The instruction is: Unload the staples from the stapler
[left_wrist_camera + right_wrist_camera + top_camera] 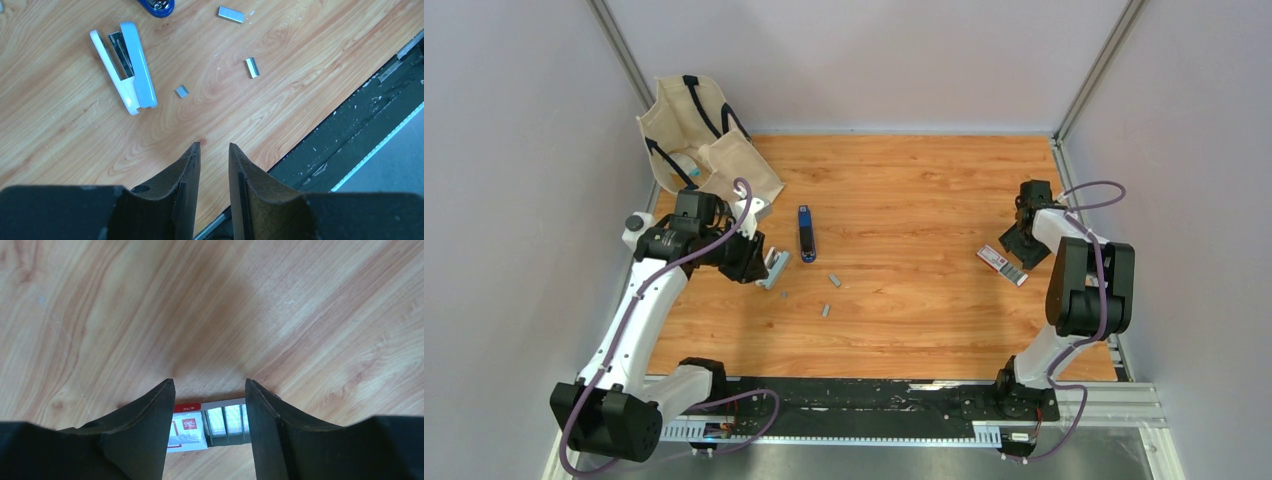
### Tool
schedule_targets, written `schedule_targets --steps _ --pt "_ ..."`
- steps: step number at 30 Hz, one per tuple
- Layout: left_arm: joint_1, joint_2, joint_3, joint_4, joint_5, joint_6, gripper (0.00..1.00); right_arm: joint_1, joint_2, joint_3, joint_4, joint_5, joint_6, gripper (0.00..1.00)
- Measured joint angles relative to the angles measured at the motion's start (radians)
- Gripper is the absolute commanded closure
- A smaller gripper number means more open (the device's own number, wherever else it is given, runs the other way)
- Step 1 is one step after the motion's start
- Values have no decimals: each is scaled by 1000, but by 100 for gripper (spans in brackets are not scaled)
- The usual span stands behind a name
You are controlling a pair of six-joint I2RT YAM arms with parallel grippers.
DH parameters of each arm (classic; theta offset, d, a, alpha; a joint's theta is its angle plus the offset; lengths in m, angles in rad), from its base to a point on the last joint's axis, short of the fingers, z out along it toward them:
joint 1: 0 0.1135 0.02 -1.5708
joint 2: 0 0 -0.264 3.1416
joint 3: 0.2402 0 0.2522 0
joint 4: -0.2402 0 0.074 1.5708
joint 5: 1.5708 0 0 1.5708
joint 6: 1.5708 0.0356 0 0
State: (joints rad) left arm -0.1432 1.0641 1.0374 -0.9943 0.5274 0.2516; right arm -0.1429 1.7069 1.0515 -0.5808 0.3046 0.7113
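Note:
The small light blue and white stapler (776, 269) lies opened on the wooden table, just right of my left gripper (756, 266). In the left wrist view the stapler (125, 65) is at upper left, apart from the gripper (215, 146), whose fingers stand a narrow gap apart with nothing between them. Three short strips of staples (231, 14) (252, 67) (182, 91) lie loose on the wood; they also show in the top view (834, 280) (826, 310). My right gripper (210, 385) is open and empty at the far right.
A dark blue bar with a black end (807, 233) lies beyond the stapler. A red-and-white flat box (195, 432), slid open with rows of staples inside, sits under the right gripper (1021, 243). A canvas bag (699, 140) stands at the back left. The table's black front rail (350, 130) is near.

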Motion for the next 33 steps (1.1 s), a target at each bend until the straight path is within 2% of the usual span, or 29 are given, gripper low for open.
schedule_targets --steps 4,22,33 --pt "0 0 0 0 0 0 64 -13 10 -19 8 -24 0 49" --pt "0 -17 0 3 -1 -3 63 -19 -64 -124 105 -61 35 52" --pt "0 -23 21 10 15 -4 63 64 -131 -191 108 -106 105 52"
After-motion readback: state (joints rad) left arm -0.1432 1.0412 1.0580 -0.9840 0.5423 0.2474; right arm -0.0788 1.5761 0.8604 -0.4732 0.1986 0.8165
